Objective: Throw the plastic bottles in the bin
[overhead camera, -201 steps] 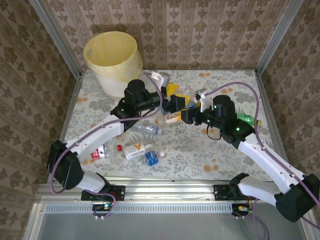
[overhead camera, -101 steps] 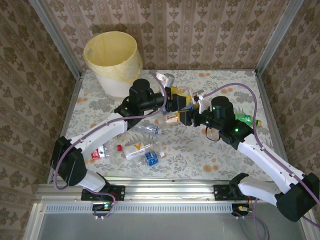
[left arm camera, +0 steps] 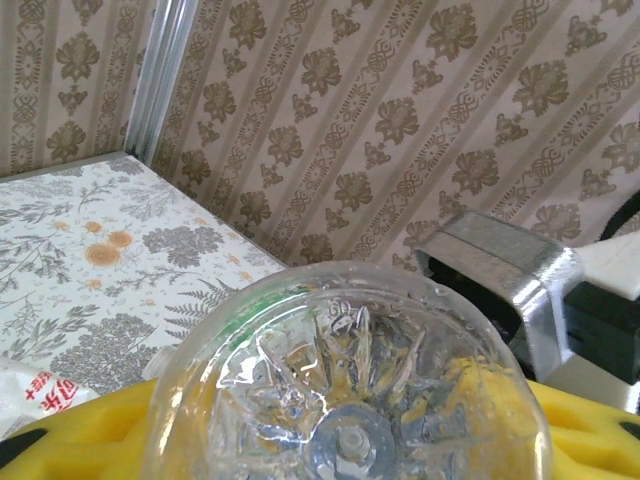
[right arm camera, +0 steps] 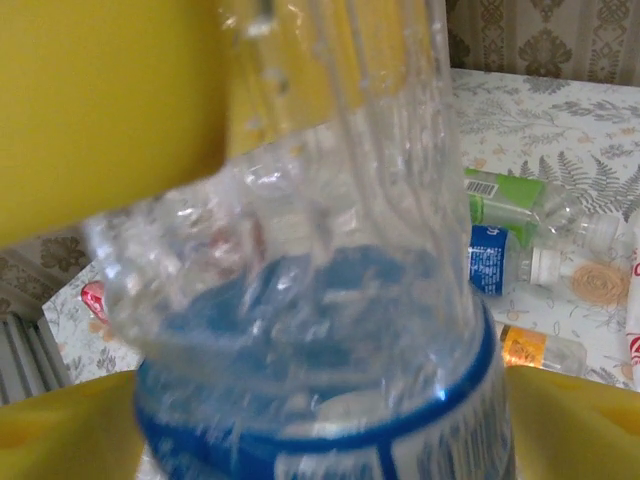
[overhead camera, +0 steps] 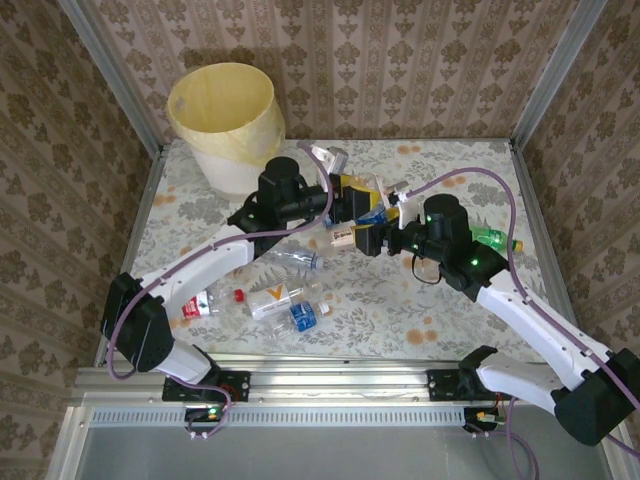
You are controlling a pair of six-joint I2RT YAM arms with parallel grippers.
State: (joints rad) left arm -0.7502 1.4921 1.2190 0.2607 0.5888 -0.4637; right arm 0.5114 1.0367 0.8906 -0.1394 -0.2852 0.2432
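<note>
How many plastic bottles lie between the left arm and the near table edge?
4: a clear bottle beside the left arm, then a red-labelled bottle, an orange-labelled bottle and a blue-labelled bottle nearer the edge. The arm may hide others.

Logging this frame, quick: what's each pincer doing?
Left pincer: closed on the clear blue-label bottle.
Right pincer: around the same bottle; open or closed cannot be told.

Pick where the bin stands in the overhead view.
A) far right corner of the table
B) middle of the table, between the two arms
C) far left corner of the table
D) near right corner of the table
C: the pale-yellow bin stands at the far left corner of the table, up against the wallpapered walls.
</note>
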